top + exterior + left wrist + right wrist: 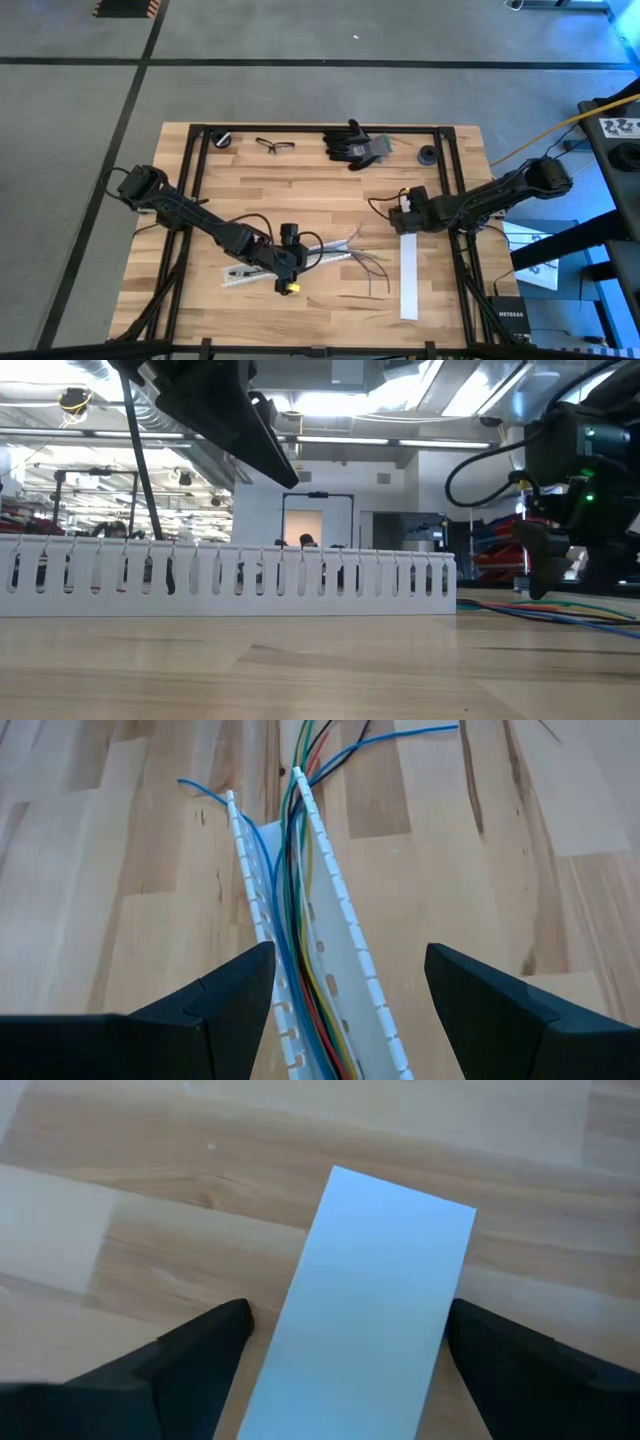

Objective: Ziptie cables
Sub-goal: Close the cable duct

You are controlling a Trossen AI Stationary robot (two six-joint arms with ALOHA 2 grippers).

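We see the wooden tabletop [330, 190] evenly and brightly lit from overhead. In the low view, ceiling lights [330, 402] glare white and the near wood is soft. The white strip [370, 1310] between the right claw's [345, 1355] fingers looks faintly bluish; shadows beneath both arms are weak.

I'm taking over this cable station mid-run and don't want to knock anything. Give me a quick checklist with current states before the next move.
1. Cables lying in the slotted white duct: ok, though loose ends splay past its end.
2. Left end effector open, straddling the duct: ok.
3. Right end effector open over the flat white cover strip: ok.
4. Strip held: not ok, lying flat on the table.
5. Zip tie on the cables: cannot tell.
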